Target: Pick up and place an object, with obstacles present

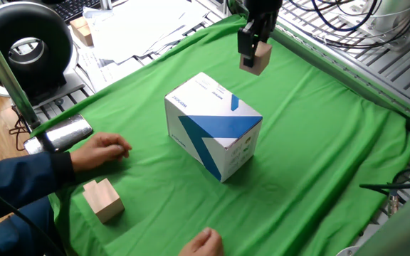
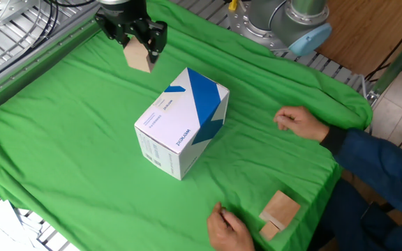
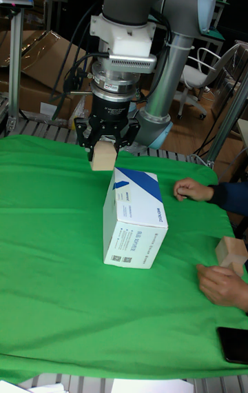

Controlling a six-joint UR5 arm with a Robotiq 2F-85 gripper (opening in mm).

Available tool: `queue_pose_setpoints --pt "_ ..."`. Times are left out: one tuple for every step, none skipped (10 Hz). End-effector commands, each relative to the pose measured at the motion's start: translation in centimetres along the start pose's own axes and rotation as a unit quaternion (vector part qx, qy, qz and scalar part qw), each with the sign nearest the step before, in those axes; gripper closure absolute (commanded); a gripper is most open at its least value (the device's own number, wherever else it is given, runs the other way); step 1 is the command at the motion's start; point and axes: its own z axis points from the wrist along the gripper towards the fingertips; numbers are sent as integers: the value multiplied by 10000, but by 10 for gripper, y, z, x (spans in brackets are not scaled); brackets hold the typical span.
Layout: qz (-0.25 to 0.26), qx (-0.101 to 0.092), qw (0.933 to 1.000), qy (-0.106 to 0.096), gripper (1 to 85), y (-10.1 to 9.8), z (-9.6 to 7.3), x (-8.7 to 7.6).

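Note:
The small tan wooden cube (image 1: 256, 59) (image 2: 138, 58) (image 3: 103, 157) hangs in the air above the green cloth, with my gripper (image 1: 252, 47) (image 2: 134, 43) (image 3: 105, 147) shut on it. The obstacle, a large white box with blue triangles (image 1: 212, 126) (image 2: 181, 122) (image 3: 134, 218), stands on the cloth in the middle. The held cube is beyond and to one side of the box, apart from it.
A person's two hands (image 1: 100, 151) (image 2: 300, 123) (image 3: 193, 190) rest on the cloth near the box, not touching it. A larger pale wooden block (image 1: 103, 199) (image 2: 280, 213) (image 3: 231, 253) lies near the cloth's edge. Papers and a black round device (image 1: 25, 44) sit beyond the cloth.

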Motion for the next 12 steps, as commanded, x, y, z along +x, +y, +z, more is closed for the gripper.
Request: queue_pose_setpoints --pt "746 -348 9966 24 843 18 -2 0" --pt "947 -409 9947 -26 843 31 0 -4" --pt "1104 -544 9923 -114 843 48 5 -8" --pt "1206 -602 9908 -147 843 57 9 -11" --pt "1306 -659 9892 -124 843 62 11 -10" --pt "1418 -677 9875 -103 843 68 13 -8" --pt "1491 -630 9867 -118 843 69 17 -8" --pt "1279 -461 9907 -106 843 59 18 -6" --pt "891 -121 9959 -95 843 41 19 -3" --pt "511 124 9985 -136 843 29 19 -4" --pt "193 250 9993 -220 843 22 19 -8" --pt "-117 250 9991 -306 843 23 19 -13"
